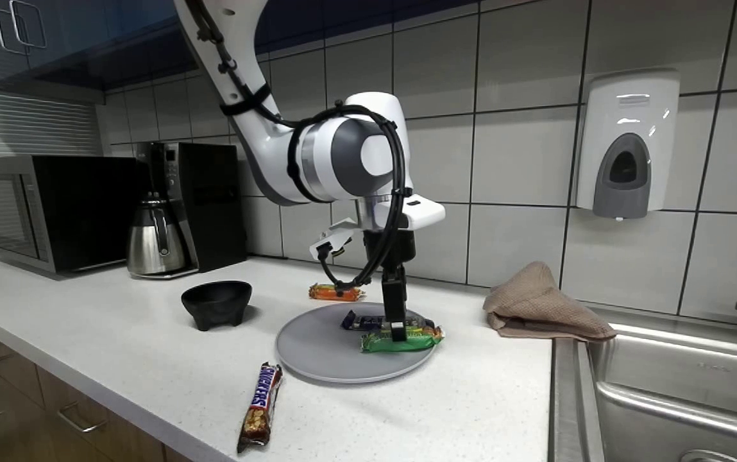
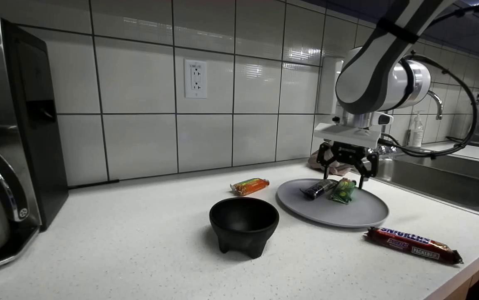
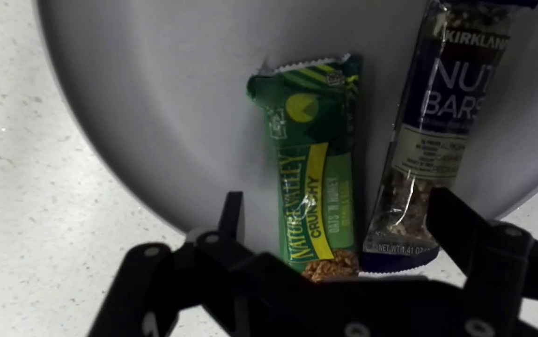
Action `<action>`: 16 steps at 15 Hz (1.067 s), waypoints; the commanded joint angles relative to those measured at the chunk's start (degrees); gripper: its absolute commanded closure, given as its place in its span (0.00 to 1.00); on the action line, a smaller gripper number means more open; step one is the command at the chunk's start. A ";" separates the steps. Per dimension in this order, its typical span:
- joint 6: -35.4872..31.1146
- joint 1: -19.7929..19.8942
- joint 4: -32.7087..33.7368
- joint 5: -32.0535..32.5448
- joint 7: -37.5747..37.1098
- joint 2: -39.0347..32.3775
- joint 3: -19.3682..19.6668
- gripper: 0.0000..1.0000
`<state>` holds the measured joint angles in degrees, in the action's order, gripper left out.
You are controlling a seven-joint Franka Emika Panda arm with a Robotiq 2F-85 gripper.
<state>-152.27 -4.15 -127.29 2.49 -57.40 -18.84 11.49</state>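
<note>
My fingers (image 3: 233, 213): spread wide, holding nothing, either side of Nature Valley bar (image 3: 318, 187), wrist-frame centre, on grey plate (image 3: 184, 79). Kirkland nut bar (image 3: 437, 126) just right. Likely release step; next needs straight lift.

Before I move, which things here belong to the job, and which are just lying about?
Likely in the job:
open pincer
green bar and nut bar, right by it
grey plate under both

Apparently lying about, though I'm less sure of the bars:
orange bar
chocolate bar
black bowl
brown cloth
steel jug
</note>
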 commanded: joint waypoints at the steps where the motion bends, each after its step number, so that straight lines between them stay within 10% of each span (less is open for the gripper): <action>1: 2.36 0.24 -1.12 1.67 1.23 2.32 0.45 0.00; 16: 2.96 1.04 -0.97 0.85 7.48 1.73 -0.32 0.00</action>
<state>-149.45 -3.59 -128.38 3.16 -49.87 -17.12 11.59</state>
